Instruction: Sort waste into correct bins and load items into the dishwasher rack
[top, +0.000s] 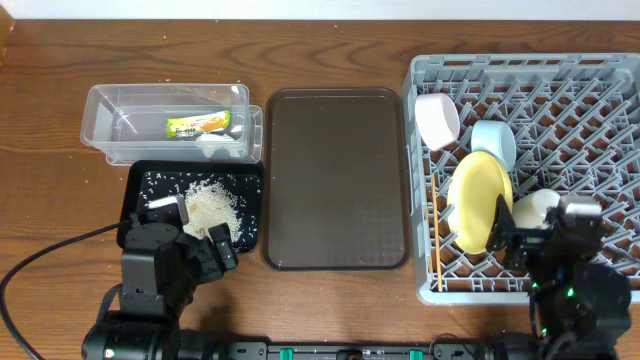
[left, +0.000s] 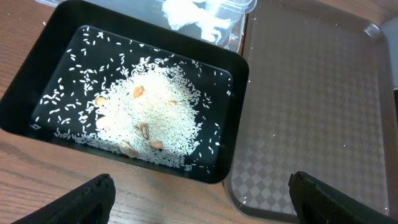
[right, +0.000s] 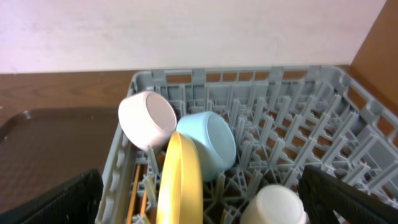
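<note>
Left wrist view: left tool (left: 205, 202), wide open and empty, lower frame, beside the black tray (left: 224, 106); rice (left: 149, 115) heaped at its centre. Right tool (right: 199, 202), open and empty, faces the rack (right: 205, 76), yellow plate (right: 180, 180) upright inside. Sorting looks finished; lift straight up, clear of rims.

- The left arm (top: 150, 275) is black and blocky, with a shiny silver flat part (top: 166, 211) on top.
- A thin black cable (top: 45, 262) curves away from it.
- The right arm (top: 575, 295) is black too, with a grey block (top: 580, 211) on top and tiny green lights (top: 567, 293).
- The left tool (left: 202, 199) has two black fingers (left: 84, 200) with a dull, rough skin.
- The right tool (right: 199, 199) has two wide black fingers (right: 351, 196) as well.
</note>
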